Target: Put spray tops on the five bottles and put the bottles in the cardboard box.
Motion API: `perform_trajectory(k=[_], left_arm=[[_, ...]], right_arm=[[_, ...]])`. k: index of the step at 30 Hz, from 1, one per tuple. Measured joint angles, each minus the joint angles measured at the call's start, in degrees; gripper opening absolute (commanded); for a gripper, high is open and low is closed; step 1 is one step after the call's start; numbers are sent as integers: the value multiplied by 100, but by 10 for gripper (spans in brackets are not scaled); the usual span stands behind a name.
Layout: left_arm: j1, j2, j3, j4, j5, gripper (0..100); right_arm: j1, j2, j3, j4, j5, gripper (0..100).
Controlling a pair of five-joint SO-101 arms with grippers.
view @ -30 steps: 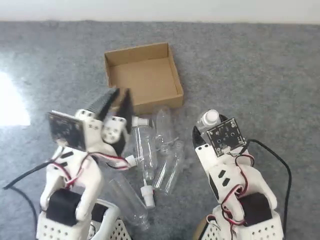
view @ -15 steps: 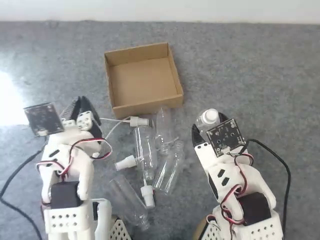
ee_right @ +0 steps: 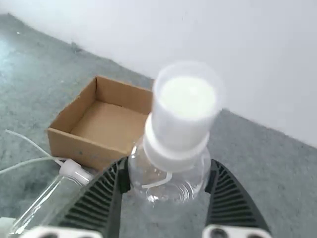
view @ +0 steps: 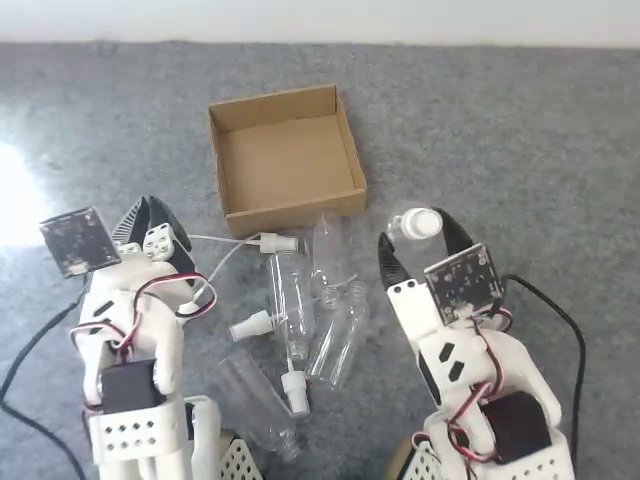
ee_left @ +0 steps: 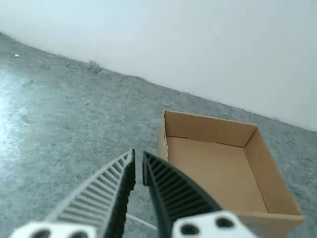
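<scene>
So the right gripper is clamped around a clear bottle, one finger on each side of its shoulder, and the bottle stands more or less upright with a white top on it. In the high view that held bottle sits at about 4 o'clock from the cardboard box, off the box's near right corner and not over it. The left gripper has its ribbed fingers almost together, just a thin slit between them, nothing in there; it sits at roughly 8 o'clock from the box, up off the grey table. The box is open and I can't see anything inside it. The other bottles lie in a loose pile right at 6 o'clock from the box, between the two arms: one with a spray top at its neck, pointing toward the box wall, one just beside it at about 1 to 2 o'clock, one leaning diagonally below that, and one down at the near edge by the left arm's base. Two loose spray tops lie in the pile, the second at 5 o'clock from the first.
</scene>
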State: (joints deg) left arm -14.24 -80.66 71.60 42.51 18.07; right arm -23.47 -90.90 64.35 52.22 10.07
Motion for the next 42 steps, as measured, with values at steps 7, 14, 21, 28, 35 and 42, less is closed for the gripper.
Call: perform_trajectory(k=[7,14,21,28,35,42], left_arm=[[-299,62,0,-167,26,23],[-308,79,0,-176,9,24],[-316,738,-369,-176,-79,24],[-316,3262,-1837,-176,-97,23],[-352,5679,-3244,-176,-97,23],[-352,7218,-4642,193,-237,21]], right_arm=[[-202,141,-185,-738,-9,113],[-202,1916,-747,-1257,-334,113],[-202,3367,-862,-1767,-844,113],[-202,3710,-862,-1785,-888,114],[-167,3719,-651,-1793,-888,114],[132,3719,-501,-1793,-888,114]])
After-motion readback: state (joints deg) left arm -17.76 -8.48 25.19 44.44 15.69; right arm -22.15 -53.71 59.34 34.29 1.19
